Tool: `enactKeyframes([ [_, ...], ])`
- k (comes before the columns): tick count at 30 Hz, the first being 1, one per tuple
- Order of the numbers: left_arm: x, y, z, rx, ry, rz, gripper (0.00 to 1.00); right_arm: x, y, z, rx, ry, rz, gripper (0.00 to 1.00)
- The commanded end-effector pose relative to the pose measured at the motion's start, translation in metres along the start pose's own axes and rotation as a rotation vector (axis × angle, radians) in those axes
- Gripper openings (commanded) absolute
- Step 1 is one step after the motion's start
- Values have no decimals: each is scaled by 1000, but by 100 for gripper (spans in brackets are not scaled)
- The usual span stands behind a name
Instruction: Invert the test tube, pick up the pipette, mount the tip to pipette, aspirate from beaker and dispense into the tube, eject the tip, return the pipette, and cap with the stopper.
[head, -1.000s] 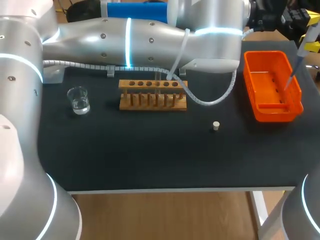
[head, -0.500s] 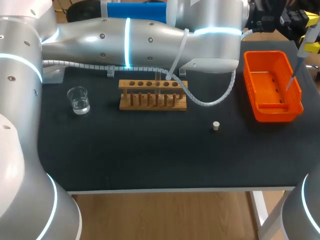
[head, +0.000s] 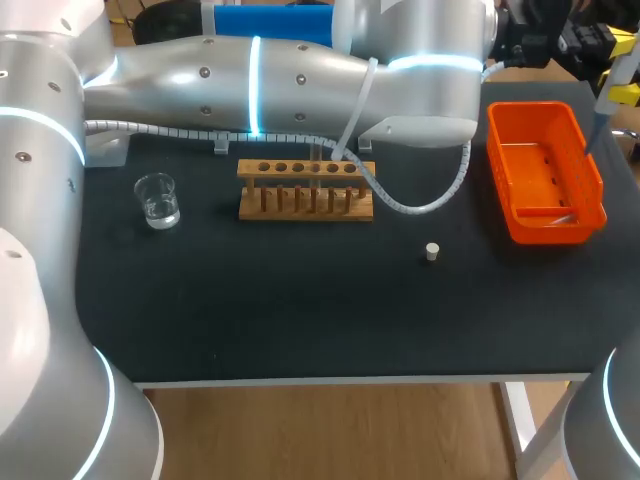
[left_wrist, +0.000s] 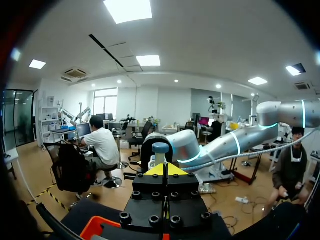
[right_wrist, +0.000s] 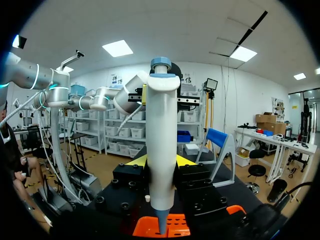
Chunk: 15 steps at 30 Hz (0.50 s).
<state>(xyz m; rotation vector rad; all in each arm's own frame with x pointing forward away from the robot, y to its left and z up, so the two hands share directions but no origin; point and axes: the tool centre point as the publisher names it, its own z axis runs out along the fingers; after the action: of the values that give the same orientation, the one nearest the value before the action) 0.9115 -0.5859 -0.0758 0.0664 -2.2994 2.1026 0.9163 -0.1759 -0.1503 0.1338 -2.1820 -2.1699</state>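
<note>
My right gripper is shut on the white pipette, which it holds upright over the orange bin. In the head view the pipette hangs at the far right edge, its bare nozzle above the bin, and a clear tip lies inside the bin. My left arm reaches across the back. Its gripper is shut on nothing, just behind the pipette's blue top. The wooden rack holds a clear test tube. The beaker stands at the left and the white stopper lies loose.
The left arm's thick silver body spans the table's back above the rack, with a white cable looping down beside it. The black table runs to its front edge.
The long tip that hung from the pipette is gone from it, and a tip now lies in the orange bin. The pipette has not moved.
</note>
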Motion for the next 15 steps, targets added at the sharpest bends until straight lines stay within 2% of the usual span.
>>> enactKeyframes([
  [1,3,6,2,15,-28,16,0,-2,9,-1,2,7,0,0],
  [4,1,-3,-2,10,-39,40,0,-2,9,-1,2,7,0,0],
  [13,-2,-44,-26,-10,-79,111,0,-2,9,-1,2,7,0,0],
  [14,-2,-48,-29,-12,-79,114,27,-2,9,-1,2,7,0,0],
  [15,-2,-50,-31,-14,-78,118,59,-2,9,-1,2,7,0,0],
])
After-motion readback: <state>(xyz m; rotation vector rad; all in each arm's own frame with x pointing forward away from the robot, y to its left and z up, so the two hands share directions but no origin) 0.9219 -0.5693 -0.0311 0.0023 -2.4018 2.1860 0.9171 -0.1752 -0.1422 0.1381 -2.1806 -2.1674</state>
